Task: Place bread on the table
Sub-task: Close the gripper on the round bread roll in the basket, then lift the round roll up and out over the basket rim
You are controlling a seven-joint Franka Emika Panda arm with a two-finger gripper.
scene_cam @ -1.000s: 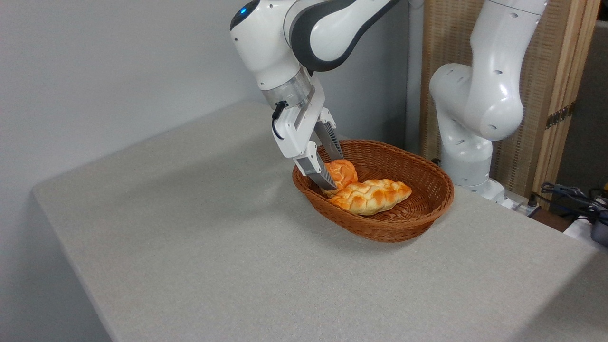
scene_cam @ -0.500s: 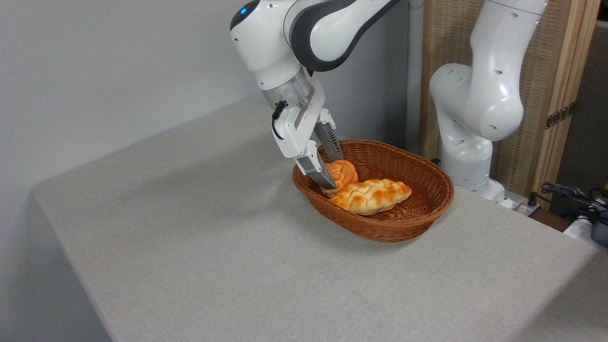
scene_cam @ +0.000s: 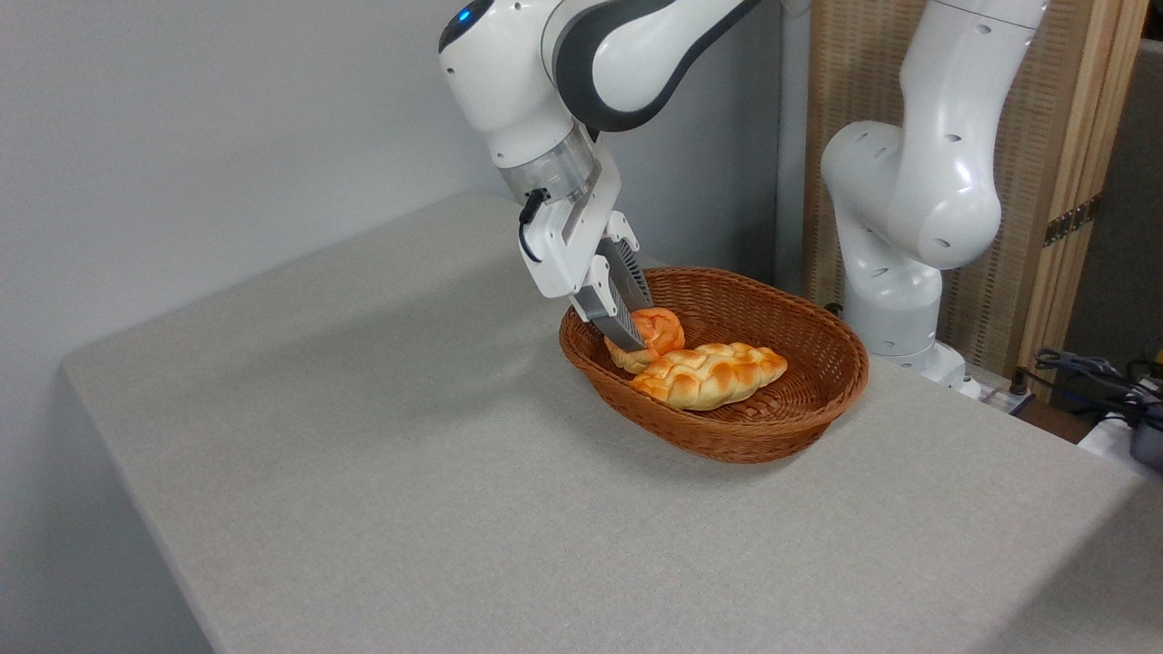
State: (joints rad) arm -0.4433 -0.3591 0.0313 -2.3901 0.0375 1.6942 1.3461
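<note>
Gripping the bread point(scene_cam: 656, 329) inside the basket point(scene_cam: 800, 400), at its far left end.

From where I stand, the white arm leans down over the basket's left rim and the gripper point(scene_cam: 643, 329) has its two grey fingers point(scene_cam: 618, 320) clamped on either side of the small orange bun. The bun sits low in the basket, touching the far left end of the paler braided loaf point(scene_cam: 710, 373) that lies across the middle. The wicker basket rests on the right half of the grey-beige desk point(scene_cam: 363, 436), close to the arm's white base point(scene_cam: 895, 309).
</note>
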